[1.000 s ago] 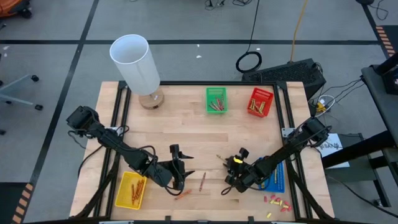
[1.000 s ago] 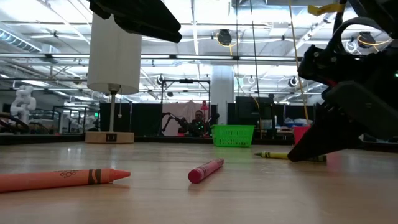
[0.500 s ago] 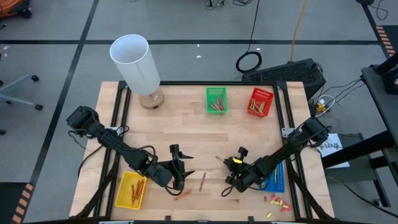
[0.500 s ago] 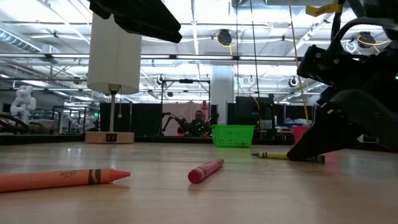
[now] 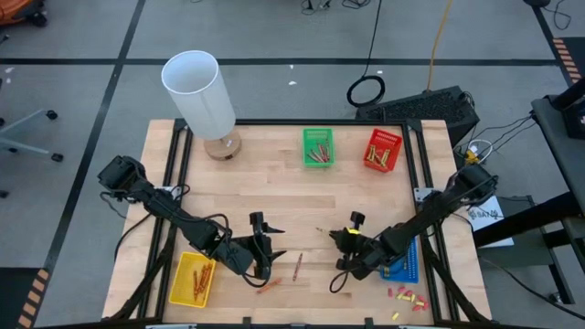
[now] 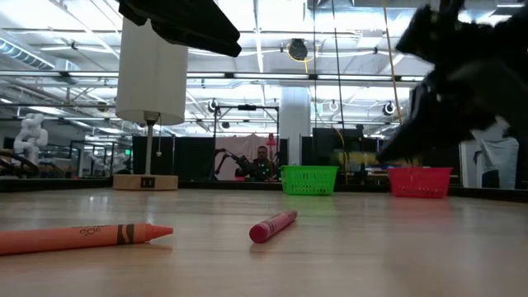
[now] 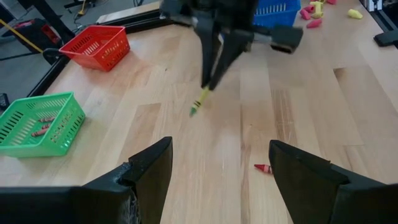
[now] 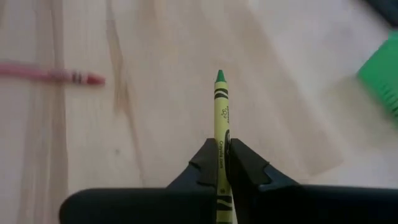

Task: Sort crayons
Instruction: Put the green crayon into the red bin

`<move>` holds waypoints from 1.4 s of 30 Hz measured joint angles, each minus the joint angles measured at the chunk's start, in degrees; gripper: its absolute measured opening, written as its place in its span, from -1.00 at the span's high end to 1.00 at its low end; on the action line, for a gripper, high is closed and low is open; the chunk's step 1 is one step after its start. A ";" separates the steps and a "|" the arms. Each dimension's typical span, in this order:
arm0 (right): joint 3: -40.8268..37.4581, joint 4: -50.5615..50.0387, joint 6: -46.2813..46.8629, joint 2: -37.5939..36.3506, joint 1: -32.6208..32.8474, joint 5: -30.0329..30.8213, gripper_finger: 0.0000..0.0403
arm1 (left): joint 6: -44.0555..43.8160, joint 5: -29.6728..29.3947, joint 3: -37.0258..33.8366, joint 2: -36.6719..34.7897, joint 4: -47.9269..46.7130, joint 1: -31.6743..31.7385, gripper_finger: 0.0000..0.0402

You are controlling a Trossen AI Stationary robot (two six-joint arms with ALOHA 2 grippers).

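Note:
My right gripper (image 8: 222, 155) is shut on a yellow-green crayon (image 8: 221, 109) with a green tip, near the table's middle front (image 5: 340, 239). The left wrist view shows that crayon (image 7: 200, 102) slanting down below the right gripper (image 7: 214, 68). My left gripper (image 7: 214, 180) waits open over the front of the table (image 5: 267, 256), touching nothing. A red crayon (image 5: 297, 265) and an orange crayon (image 5: 268, 286) lie flat on the wood; the low view shows both, the red crayon (image 6: 274, 225) and the orange crayon (image 6: 82, 238). My right gripper pinches the crayon's rear part (image 8: 220, 142) between its two fingers. The crayon lies along the fingers, and its green tip (image 8: 219, 76) sticks out well past them. The fingers slant down toward the table's left. The crayon (image 6: 359, 157) is lifted clear of the wood.
A green basket (image 5: 318, 147) and a red basket (image 5: 382, 151) stand at the far side, a yellow basket (image 5: 194, 279) at the front left, a blue basket (image 5: 402, 260) under the right arm. A white lamp (image 5: 201, 96) stands far left. Small stubby bits (image 5: 405, 295) lie front right.
My right gripper has taken hold of the yellow-green crayon, which lay flat on the wood, and has gone up with it. The crayon now hangs clear of the table.

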 joint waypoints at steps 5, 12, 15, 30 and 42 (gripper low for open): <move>0.02 0.21 -7.09 -4.60 0.12 6.14 1.00 | -0.01 0.00 0.00 0.00 0.02 0.00 -0.32; 0.04 4.20 -22.44 -10.46 0.12 12.79 1.00 | -0.01 0.00 0.00 0.00 0.00 0.33 -0.32; 0.07 6.28 -28.17 -12.18 0.14 14.97 1.00 | -0.07 0.00 0.00 0.00 0.04 0.83 -0.32; 0.11 7.71 -21.64 -15.52 -1.39 17.35 1.00 | -0.12 0.00 0.00 0.00 0.72 1.83 -0.32; 0.11 7.98 -12.69 -15.52 -4.91 20.00 0.98 | -0.12 0.00 0.00 0.00 0.70 1.84 -0.32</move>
